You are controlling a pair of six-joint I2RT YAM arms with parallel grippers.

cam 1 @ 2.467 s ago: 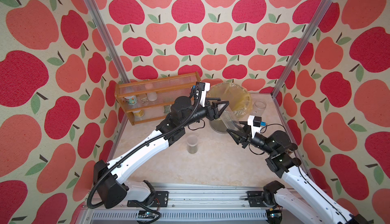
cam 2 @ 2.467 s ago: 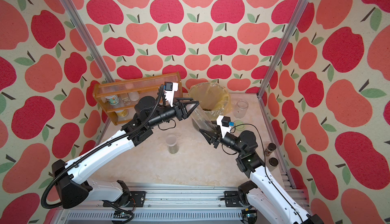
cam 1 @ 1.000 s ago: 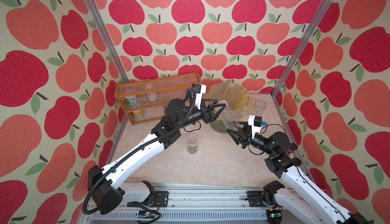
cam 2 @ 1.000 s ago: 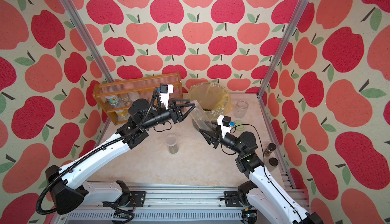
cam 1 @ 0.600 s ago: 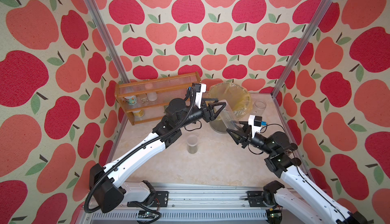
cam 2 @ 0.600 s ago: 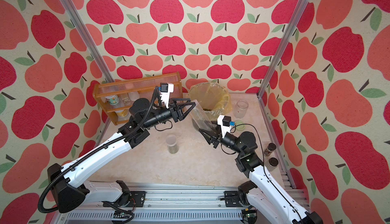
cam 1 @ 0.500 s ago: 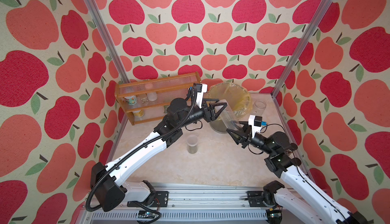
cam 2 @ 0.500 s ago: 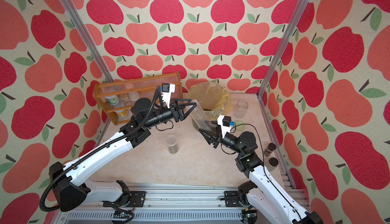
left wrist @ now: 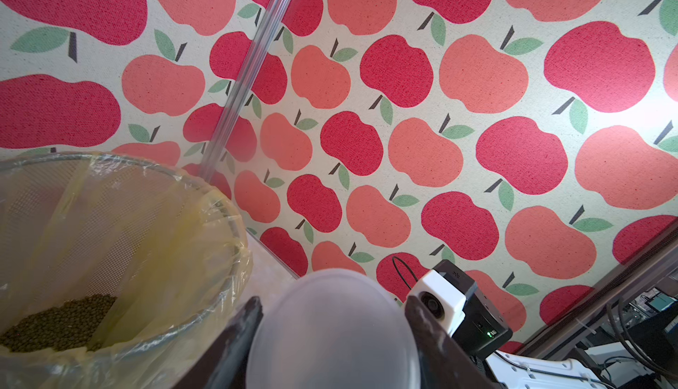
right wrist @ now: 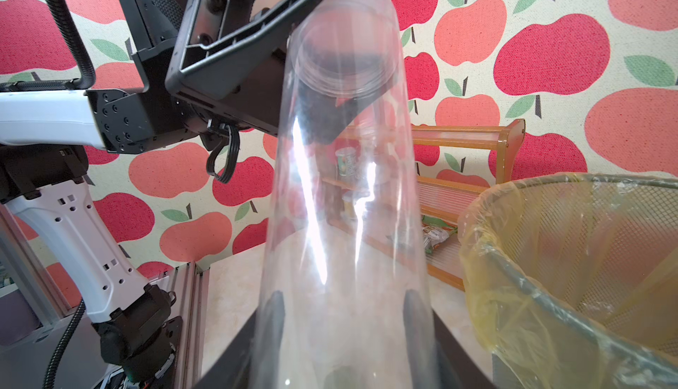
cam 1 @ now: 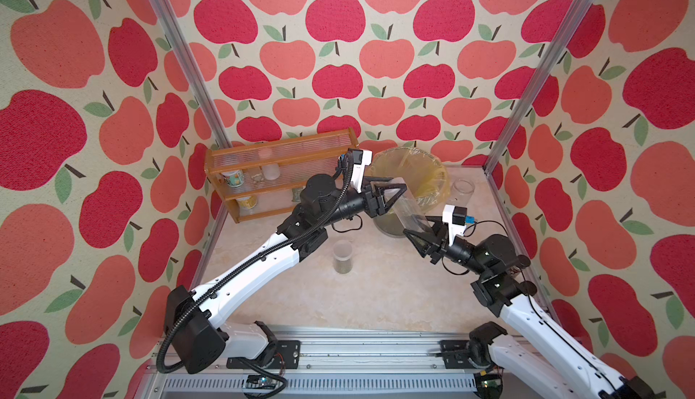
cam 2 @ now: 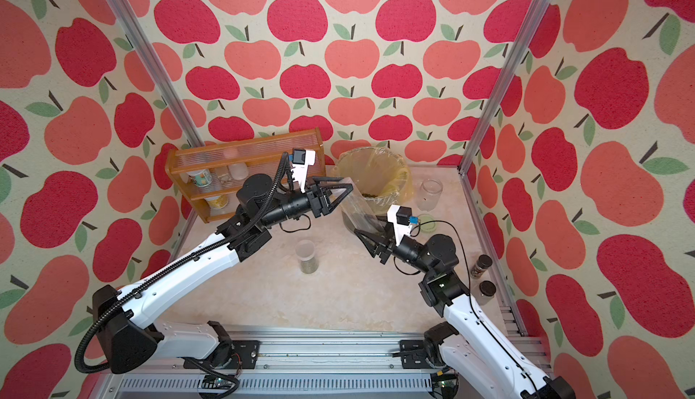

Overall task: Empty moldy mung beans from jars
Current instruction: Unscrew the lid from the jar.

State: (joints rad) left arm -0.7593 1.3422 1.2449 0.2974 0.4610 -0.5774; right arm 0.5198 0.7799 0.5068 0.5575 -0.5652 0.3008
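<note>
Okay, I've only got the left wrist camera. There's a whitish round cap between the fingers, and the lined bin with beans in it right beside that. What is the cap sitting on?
Observer: That cap tops a tall slim clear jar, which is tilted in mid-air.
Operator: Is anything holding its other end?
Observer: Yes, the right gripper is shut on the jar's base.
Operator: Any other jars with beans in them?
Observer: A short jar with mung beans in its lower part stands on the table, with neither arm touching it.
</note>
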